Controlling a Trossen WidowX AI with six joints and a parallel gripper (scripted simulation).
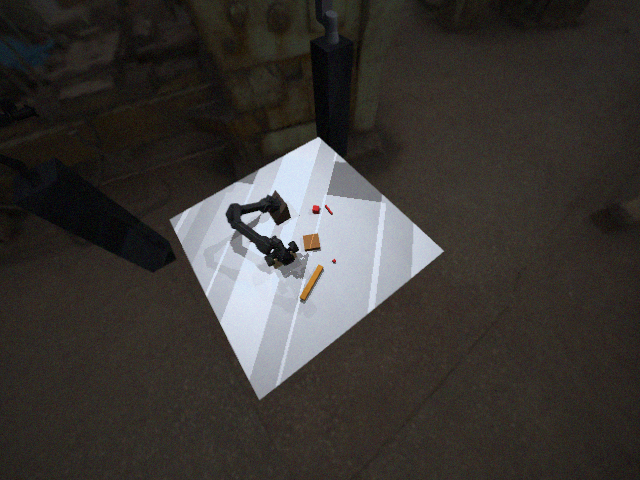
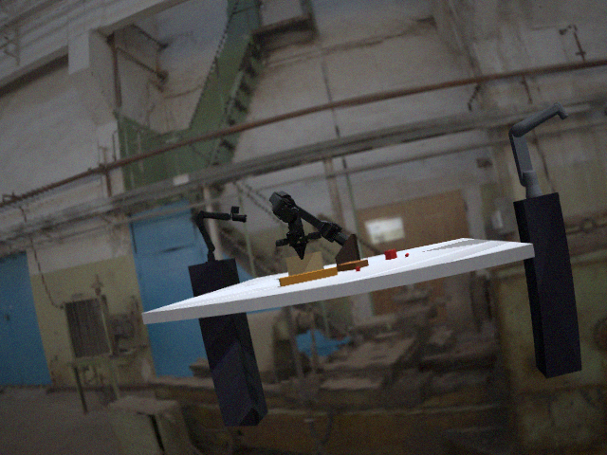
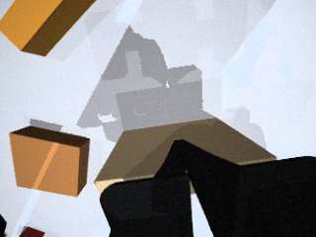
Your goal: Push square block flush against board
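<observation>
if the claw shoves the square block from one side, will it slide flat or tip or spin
The square block looks low and flat-bottomed, so it will probably slide rather than tip. Its faces look rigid, so it should not deform. A push off its centre by the shut claw would likely turn it, spoiling alignment with the board.

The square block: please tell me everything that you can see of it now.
The square block is a flat orange-brown slab that looks like wood, with darker side faces in the wrist view. It lies flat on the white table, untouched. The shut gripper is close beside it, with a small gap. The long board lies apart from it, not yet joined.
</observation>
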